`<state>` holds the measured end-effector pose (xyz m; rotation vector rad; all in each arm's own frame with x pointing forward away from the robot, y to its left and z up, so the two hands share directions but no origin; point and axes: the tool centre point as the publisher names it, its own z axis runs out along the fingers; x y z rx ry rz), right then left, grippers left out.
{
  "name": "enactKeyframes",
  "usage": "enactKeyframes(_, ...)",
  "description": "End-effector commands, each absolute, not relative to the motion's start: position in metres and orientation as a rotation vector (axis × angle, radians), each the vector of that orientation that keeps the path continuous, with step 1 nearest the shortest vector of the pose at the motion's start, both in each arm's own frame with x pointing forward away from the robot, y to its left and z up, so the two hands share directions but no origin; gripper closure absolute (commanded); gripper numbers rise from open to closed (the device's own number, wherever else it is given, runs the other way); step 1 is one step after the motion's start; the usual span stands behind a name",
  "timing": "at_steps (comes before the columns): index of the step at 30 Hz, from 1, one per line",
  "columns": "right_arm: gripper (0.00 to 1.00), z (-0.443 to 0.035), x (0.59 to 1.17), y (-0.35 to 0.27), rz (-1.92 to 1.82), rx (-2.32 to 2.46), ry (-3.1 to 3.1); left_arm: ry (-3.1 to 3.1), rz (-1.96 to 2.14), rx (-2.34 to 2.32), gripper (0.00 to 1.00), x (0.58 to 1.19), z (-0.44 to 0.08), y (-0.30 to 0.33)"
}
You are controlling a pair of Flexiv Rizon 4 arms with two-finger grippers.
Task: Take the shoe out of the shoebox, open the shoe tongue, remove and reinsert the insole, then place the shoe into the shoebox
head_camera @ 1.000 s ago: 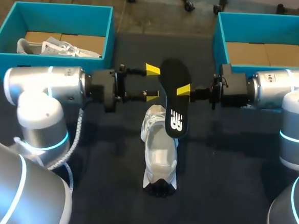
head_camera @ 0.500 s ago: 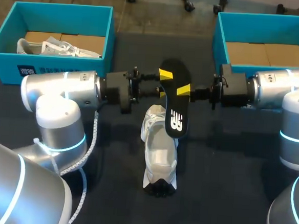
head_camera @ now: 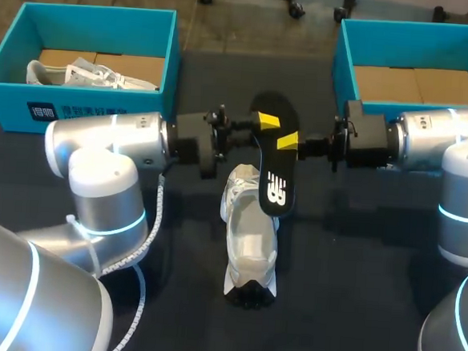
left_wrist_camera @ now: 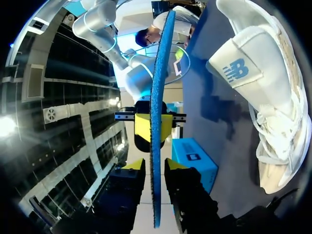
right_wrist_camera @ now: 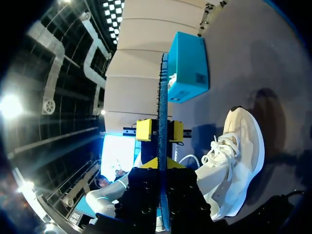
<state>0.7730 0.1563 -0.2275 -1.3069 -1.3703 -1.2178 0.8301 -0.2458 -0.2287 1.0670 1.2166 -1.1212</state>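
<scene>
Over the dark table (head_camera: 353, 304) the black insole (head_camera: 274, 169) hangs on edge in the air, its lower end just above the white shoe (head_camera: 250, 237), which lies on the cloth between the two arms. The right gripper (head_camera: 288, 141) has it pinched flat between its closed fingers. The left gripper (head_camera: 260, 123) comes in from the other side and straddles the insole's upper part. In its own wrist view the blue edge (left_wrist_camera: 157, 97) runs between the yellow tips with a sliver of daylight on one side, so that hand is slack, not gripping. Two teal boxes sit at the far edge: the left box (head_camera: 101, 10) has another white shoe (head_camera: 88, 74) in it, and the right box (head_camera: 344, 63) shows only cardboard.
</scene>
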Motion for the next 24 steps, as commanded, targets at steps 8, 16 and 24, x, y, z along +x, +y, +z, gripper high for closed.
enactKeyframes(8, 1.0, -0.228, 0.772, 0.158, -1.219, -1.309, -1.37, 1.215, -1.118, 1.074, 1.0, 0.832, -0.231, -0.252)
enactKeyframes(16, 0.0, -0.225, 0.764, 0.143, -1.235, -1.298, -1.448, 1.228, -1.106, 1.1, 1.0, 0.826, -0.227, -0.244)
enactKeyframes(24, 0.0, -0.21, 0.747, 0.108, -1.213, -1.221, -1.735, 1.272, -1.187, 1.139, 1.0, 0.801, -0.218, -0.218)
